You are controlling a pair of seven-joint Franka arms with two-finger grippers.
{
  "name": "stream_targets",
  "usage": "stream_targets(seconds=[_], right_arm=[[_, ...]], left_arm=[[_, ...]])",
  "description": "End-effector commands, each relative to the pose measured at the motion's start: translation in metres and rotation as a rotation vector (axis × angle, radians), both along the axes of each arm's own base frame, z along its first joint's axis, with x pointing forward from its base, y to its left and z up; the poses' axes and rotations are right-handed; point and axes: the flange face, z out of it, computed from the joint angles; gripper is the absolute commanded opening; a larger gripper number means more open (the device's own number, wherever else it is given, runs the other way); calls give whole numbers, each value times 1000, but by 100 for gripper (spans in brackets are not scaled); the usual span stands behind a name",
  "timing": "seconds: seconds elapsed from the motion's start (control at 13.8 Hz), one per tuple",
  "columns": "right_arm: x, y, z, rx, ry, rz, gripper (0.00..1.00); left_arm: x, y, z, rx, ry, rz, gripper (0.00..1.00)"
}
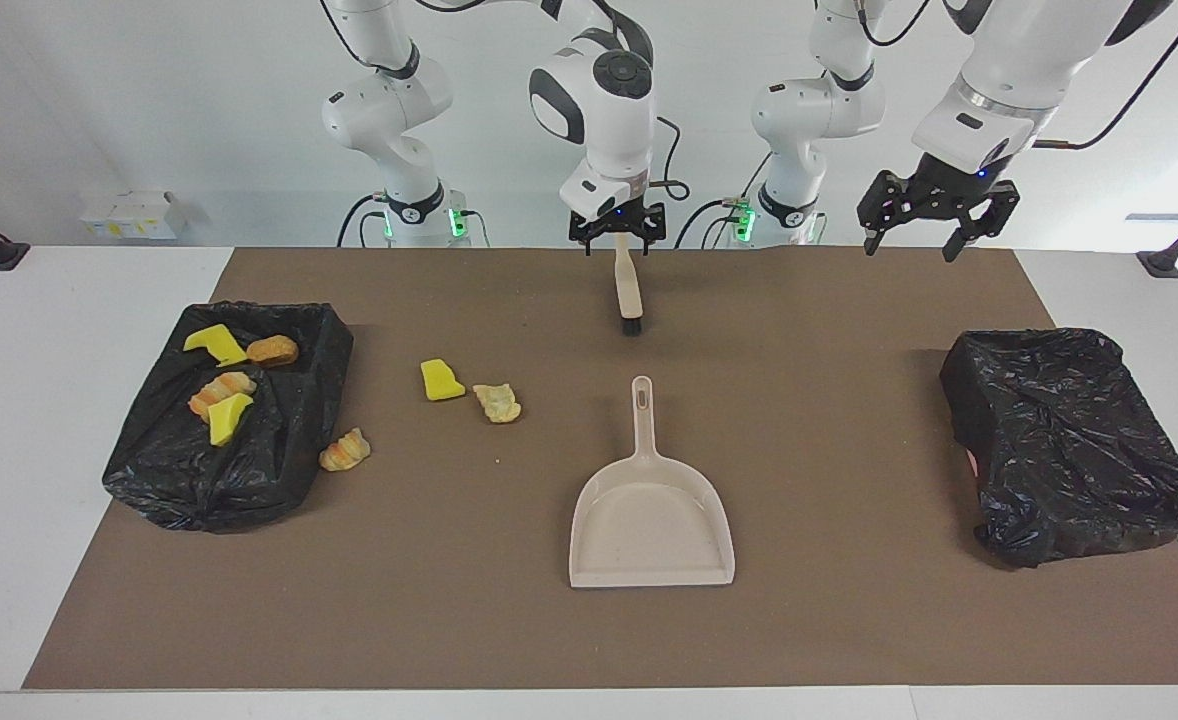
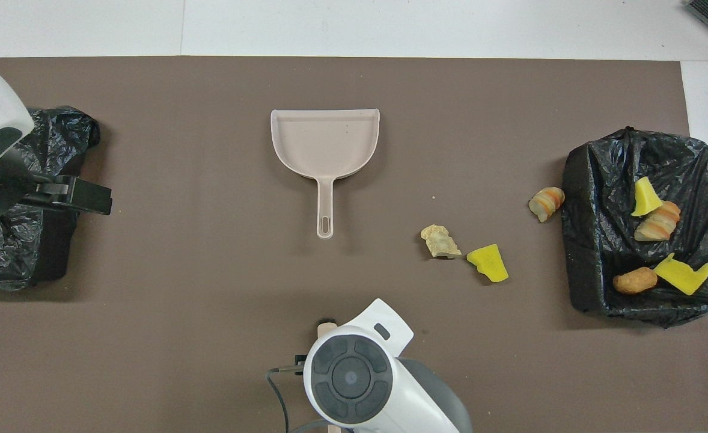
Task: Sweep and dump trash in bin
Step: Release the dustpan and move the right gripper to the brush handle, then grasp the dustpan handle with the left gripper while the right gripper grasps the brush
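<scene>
1. Tabletop (image 1: 849, 620): brown mat, with the dustpan (image 1: 649, 520) at its centre. We use the dustpan as our landmark. It lies flat and empty, handle pointing toward the robots.
2. Lined bin (image 1: 279, 470): well away from the dustpan, toward the right arm's end. It holds four pieces: two yellow sponge chunks (image 1: 214, 344) and two bread pieces (image 1: 273, 350).
3. Second bin (image 1: 1069, 450): well away from the dustpan, toward the left arm's end. We see no trash in it.
4. Left hand (image 1: 909, 250): released and empty, hanging high toward the second bin's end from the dustpan. This arm has begun to move.
5. Right hand (image 1: 617, 245): fingers spread over the handle end of the brush (image 1: 628, 290). They do not touch it.
6. Brush: on the mat, nearer the robots than the dustpan and in line with its handle, bristles toward it.
7. Loose trash: a sponge (image 1: 442, 381) and a pastry (image 1: 498, 403) side by side, between the dustpan and the lined bin. A croissant (image 1: 345, 450) sits right against that bin.
8. Our judgement: the step in hand is fetching the brush. Next, the right hand must clench on its handle, the dustpan must be held steady, and the three loose pieces swept in.
</scene>
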Motion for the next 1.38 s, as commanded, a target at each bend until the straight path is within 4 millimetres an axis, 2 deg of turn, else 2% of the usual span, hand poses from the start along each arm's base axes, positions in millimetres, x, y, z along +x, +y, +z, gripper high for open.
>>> stream_targets(seconds=[0.0, 0.22, 0.36, 0.51, 0.58, 0.8, 0.87, 1.01, 1.09, 1.3], right_arm=[[-39, 1, -4, 10, -6, -10, 100], [-67, 16, -28, 10, -17, -21, 100], [-83, 23, -38, 6, -17, -2, 100], [-100, 38, -64, 22, -34, -38, 100], [-107, 45, -76, 24, -36, -44, 100], [-124, 42, -95, -11, -19, -29, 100], [-128, 39, -100, -22, -15, -38, 100], [-137, 36, -106, -38, -9, -30, 100], [-137, 35, -106, -38, -9, -32, 96], [-135, 36, -106, -34, -11, -33, 64]], left_arm=[[2, -21, -15, 2, -14, 18, 100], [0, -53, -30, -8, -31, 45, 100], [6, -76, -49, -19, -37, 56, 100], [12, -95, -65, -30, -35, 85, 100], [16, -111, -81, -36, -29, 95, 100], [26, -149, -115, -62, -40, 93, 100], [29, -155, -123, -63, -41, 107, 100], [28, -186, -148, -72, -32, 112, 100], [28, -199, -161, -70, -37, 117, 100], [30, -217, -192, -53, -25, 119, 100]])
